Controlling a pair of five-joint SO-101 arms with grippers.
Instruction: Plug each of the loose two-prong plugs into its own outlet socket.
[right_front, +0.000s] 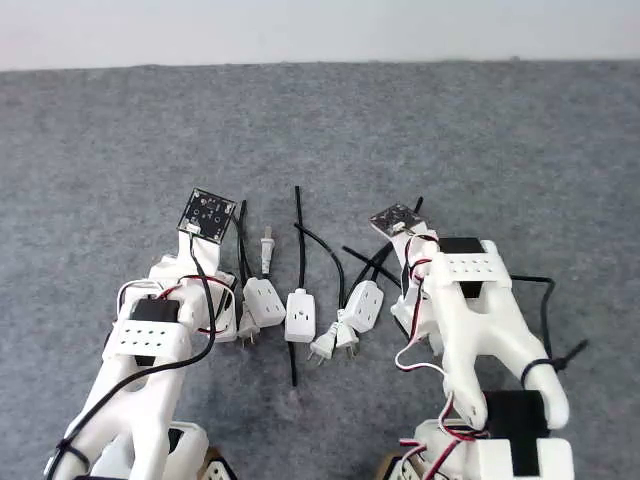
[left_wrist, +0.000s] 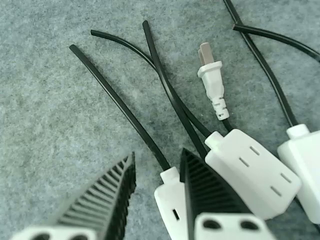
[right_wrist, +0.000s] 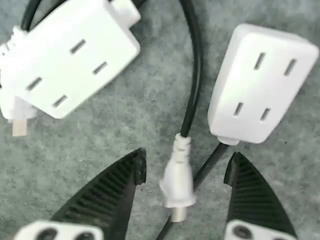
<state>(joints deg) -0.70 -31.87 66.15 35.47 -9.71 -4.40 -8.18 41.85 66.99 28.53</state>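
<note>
I read left gripper (left_wrist: 158, 156) spread, left of middle socket (right_front: 300, 315), loose plug (left_wrist: 212, 82) well ahead of its tips | right gripper (right_wrist: 189, 160) spread, right of that socket, second plug (right_wrist: 179, 182) lying between its fingers

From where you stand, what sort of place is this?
Probably a robotics test bench, not a home: two white arms over a grey felt-like mat, with outlet sockets and loose plugs laid out.

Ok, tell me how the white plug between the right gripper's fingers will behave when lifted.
Small white plastic two-prong plug: probably light and rigid. Its thin black cord bends loosely, so it will likely trail and tug. The smooth tapered body may slip in the open right gripper.
</note>
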